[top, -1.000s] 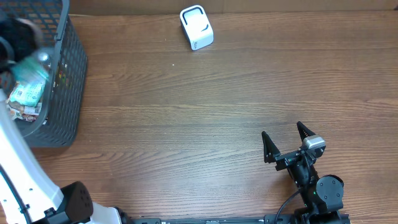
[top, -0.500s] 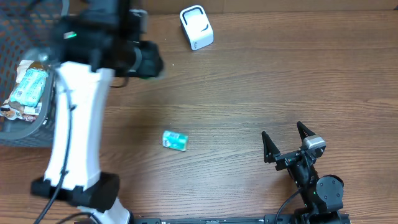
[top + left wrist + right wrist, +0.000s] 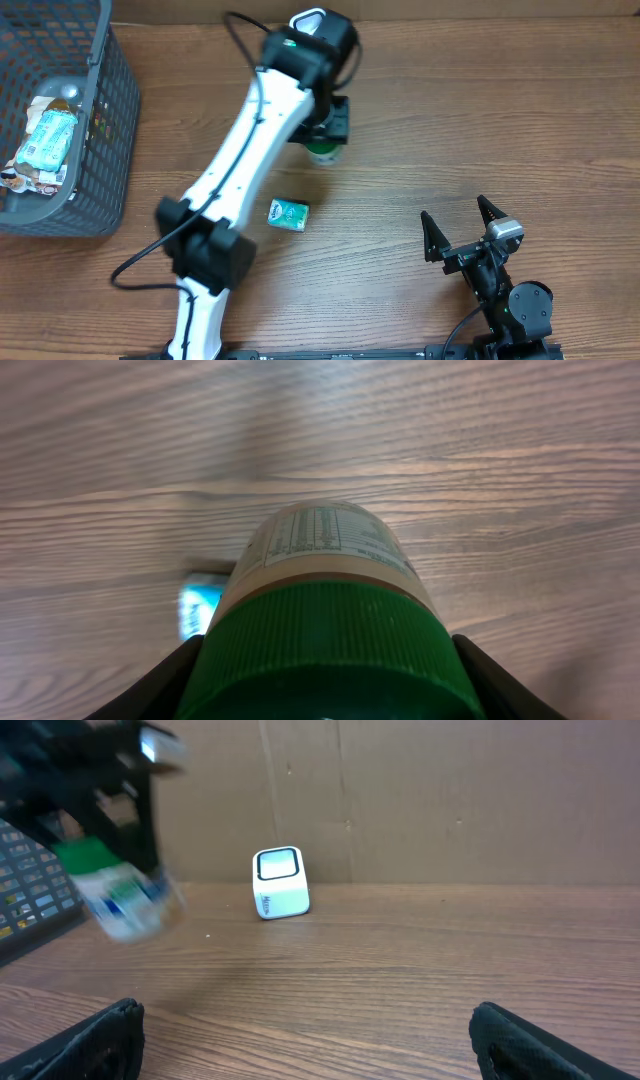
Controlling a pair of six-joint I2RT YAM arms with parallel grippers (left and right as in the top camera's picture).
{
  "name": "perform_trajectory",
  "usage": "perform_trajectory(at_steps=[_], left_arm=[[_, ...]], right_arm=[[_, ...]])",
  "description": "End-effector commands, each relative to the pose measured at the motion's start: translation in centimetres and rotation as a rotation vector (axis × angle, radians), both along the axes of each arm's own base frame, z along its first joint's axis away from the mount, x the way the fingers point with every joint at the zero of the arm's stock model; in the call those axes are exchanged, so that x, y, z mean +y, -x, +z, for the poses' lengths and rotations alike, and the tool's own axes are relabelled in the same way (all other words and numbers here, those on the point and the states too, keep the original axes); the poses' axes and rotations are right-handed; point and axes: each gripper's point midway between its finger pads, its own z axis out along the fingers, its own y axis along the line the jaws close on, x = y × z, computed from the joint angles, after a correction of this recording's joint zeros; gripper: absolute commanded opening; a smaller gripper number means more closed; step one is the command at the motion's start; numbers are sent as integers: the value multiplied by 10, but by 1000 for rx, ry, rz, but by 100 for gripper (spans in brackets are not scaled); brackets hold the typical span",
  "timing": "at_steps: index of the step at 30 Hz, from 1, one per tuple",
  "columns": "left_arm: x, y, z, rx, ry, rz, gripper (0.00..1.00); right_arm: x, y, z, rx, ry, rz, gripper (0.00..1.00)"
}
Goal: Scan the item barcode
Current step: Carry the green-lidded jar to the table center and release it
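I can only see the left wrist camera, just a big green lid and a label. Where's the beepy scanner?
Observer: The white scanner stands at the far edge of the table, just beyond your bottle.
Operator: What's the other arm doing?
Observer: The right claw sits open and empty near the front edge.
Operator: Is there anything else to scan?
Observer: A dark basket on the far left holds more packets.
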Motion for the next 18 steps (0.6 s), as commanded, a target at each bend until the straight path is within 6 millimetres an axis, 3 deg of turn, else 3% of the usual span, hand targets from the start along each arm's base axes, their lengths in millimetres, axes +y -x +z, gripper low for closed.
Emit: perform_trajectory(at_steps=[1, 10, 18], left_arm=[[-18, -1, -21, 21, -16, 27, 31], [-63, -5, -74, 37, -28, 26, 34], [-79, -11, -80, -47, -57, 95, 36]], right_arm=[[0, 0, -2, -3, 4, -2, 100], [0, 0, -2, -3, 4, -2, 100], [0, 0, -2, -3, 5, -2, 100]])
